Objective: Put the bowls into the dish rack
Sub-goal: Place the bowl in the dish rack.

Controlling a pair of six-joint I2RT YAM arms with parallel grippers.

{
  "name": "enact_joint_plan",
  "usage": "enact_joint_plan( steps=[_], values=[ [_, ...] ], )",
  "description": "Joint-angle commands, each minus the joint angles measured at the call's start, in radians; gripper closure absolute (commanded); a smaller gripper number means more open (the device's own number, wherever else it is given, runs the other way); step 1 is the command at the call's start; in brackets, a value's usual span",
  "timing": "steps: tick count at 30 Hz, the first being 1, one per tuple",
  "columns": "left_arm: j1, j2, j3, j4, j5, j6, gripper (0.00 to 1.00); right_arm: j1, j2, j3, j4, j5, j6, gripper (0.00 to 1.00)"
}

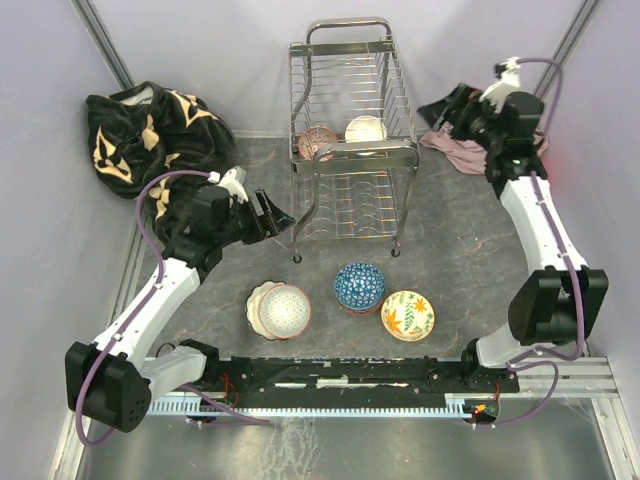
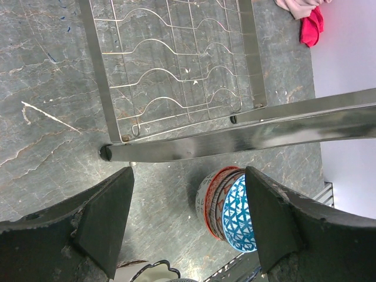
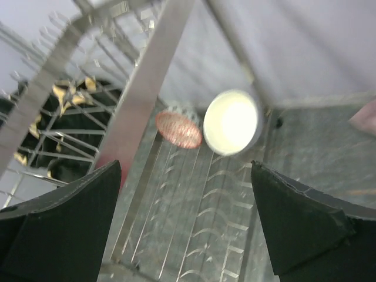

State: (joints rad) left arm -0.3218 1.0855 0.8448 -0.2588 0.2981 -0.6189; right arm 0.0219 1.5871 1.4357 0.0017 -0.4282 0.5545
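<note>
Where left pincer [image 2: 188,188] gapes, dish rack [image 2: 194,147] edge crosses.

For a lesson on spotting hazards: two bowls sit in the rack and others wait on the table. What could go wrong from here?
1. The left gripper hangs open beside the near leg of the dish rack. Swinging toward the table bowls, it could knock the rack.
2. The blue bowl sits nested in a red-striped bowl. A pinch might lift both, or drop one.
3. The right gripper is open close to the rack, facing the cream bowl. A bump could jolt it loose.
</note>
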Motion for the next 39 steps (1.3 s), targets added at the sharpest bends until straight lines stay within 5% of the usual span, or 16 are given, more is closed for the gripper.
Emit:
enact_joint_plan(
  steps=[1,5,7,10,13,16,25,39],
  values=[
    [0.004,-0.026,0.010,0.032,0.017,0.004,0.18,-0.109,0.018,0.024,0.037,-0.088,0.045,0.01],
    [0.004,-0.029,0.008,0.033,0.015,0.004,0.18,-0.136,0.148,0.069,0.190,-0.293,0.209,0.01],
    [0.004,-0.031,0.008,0.031,0.012,0.004,0.18,-0.131,0.142,0.080,0.090,-0.215,0.130,0.01],
    [0.004,-0.031,0.007,0.032,0.013,0.005,0.18,-0.023,0.069,0.111,-0.187,0.155,-0.193,0.01],
    [0.004,-0.025,0.009,0.035,0.016,0.002,0.18,-0.028,0.063,0.079,-0.186,0.255,-0.120,0.01],
    [0.004,-0.027,0.009,0.034,0.016,0.002,0.18,-0.040,0.089,0.046,-0.101,0.197,-0.045,0.01],
    [0.004,-0.031,0.007,0.034,0.013,0.002,0.18,0.031,0.406,0.313,-0.161,0.157,-0.028,0.01],
    [0.004,-0.017,0.008,0.031,0.004,0.005,0.18,0.114,0.674,0.590,-0.080,0.169,-0.116,0.31]
  ],
)
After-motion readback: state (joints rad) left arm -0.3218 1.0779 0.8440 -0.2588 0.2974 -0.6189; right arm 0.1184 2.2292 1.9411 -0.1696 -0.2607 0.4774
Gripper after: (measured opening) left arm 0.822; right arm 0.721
